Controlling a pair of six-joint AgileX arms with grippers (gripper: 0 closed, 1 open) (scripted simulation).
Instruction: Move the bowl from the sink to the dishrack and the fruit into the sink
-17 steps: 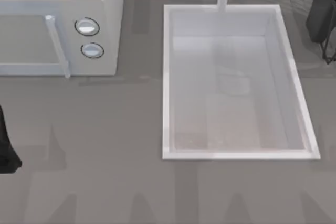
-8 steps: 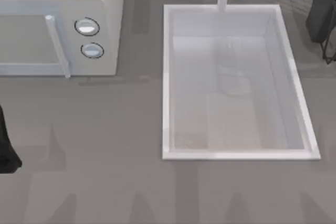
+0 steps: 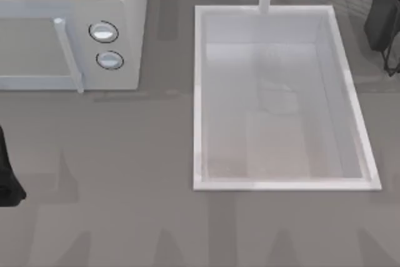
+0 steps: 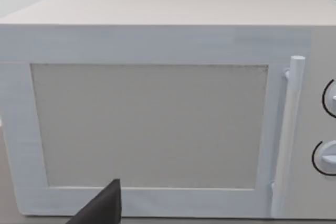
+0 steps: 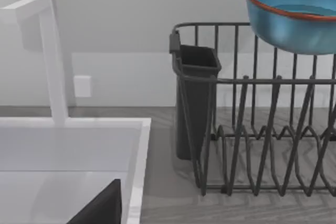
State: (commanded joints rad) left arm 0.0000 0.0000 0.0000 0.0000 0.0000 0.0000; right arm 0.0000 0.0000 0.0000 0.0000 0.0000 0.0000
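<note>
sink [image 3: 200,92] basin w/ faucet post [image 5: 52,56], well off L arm, near R arm | microwave [image 4: 157,103] facing L wrist cam, close ahead | dishrack [image 5: 252,140] ahead of R wrist cam, beside sink | bowl [image 5: 294,14] above rack's far wires, ahead of R gripper | grip state both: can't tell

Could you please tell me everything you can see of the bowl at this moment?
The bowl is round and glossy, teal-blue inside and out with a thin red-orange rim, ceramic by its look. In the right wrist view it sits upright and open side up, above the top wires of the dishrack, partly cut off by the picture's edge. What holds it up cannot be made out.
</note>
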